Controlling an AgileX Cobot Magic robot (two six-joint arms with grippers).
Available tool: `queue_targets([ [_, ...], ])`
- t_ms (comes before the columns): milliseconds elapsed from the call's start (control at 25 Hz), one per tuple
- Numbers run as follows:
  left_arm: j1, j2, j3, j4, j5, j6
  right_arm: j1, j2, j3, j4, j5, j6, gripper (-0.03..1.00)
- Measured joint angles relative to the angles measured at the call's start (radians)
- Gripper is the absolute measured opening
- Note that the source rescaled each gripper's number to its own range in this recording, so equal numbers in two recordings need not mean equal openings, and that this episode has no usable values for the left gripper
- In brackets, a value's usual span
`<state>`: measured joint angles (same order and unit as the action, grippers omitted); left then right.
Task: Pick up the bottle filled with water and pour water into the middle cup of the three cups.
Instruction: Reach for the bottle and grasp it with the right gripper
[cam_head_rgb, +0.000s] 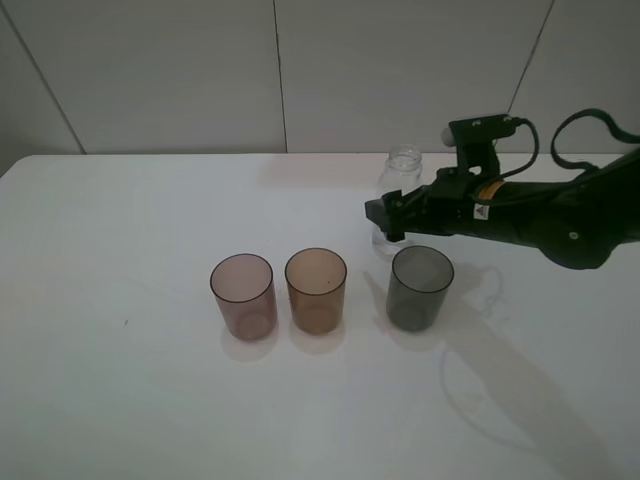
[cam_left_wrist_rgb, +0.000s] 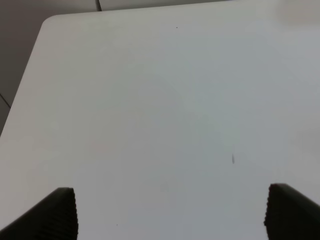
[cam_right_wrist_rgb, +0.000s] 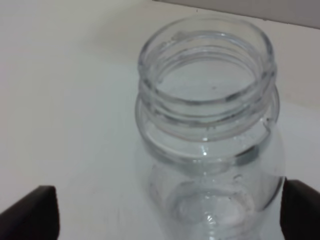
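The clear capless bottle (cam_head_rgb: 401, 172) stands upright on the white table (cam_head_rgb: 120, 400), behind the dark grey cup (cam_head_rgb: 420, 288). Its threaded neck fills the right wrist view, bottle (cam_right_wrist_rgb: 207, 130). My right gripper (cam_head_rgb: 386, 216) reaches in from the right at the bottle's lower body. It is open, right gripper (cam_right_wrist_rgb: 167, 215), with one finger on each side of the bottle and a gap on the left side. The three cups stand in a row: pinkish-mauve (cam_head_rgb: 243, 295), the amber-brown middle cup (cam_head_rgb: 316, 290), then grey. My left gripper (cam_left_wrist_rgb: 175, 212) is open over bare table.
The table's back edge meets a pale panelled wall (cam_head_rgb: 280, 70). The right arm's black body and cables (cam_head_rgb: 560, 215) stretch over the table's right side, just behind the grey cup. In the left wrist view a table corner (cam_left_wrist_rgb: 47, 22) shows.
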<state>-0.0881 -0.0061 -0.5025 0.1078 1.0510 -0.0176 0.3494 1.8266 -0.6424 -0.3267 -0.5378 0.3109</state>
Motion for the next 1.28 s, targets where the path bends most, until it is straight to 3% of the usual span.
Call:
queue_targets([
  [520, 0.0, 0.0, 0.0, 0.0, 0.0, 0.0, 0.0, 0.112, -0.06, 0.023, -0.056, -0.007, 0.9],
  [960, 0.0, 0.0, 0.0, 0.0, 0.0, 0.0, 0.0, 0.132, -0.061, 0.103, -0.109, -0.011, 0.9],
  [1280, 0.0, 0.0, 0.0, 0.0, 0.0, 0.0, 0.0, 0.132, -0.061, 0.18, -0.128, -0.106, 0.9],
])
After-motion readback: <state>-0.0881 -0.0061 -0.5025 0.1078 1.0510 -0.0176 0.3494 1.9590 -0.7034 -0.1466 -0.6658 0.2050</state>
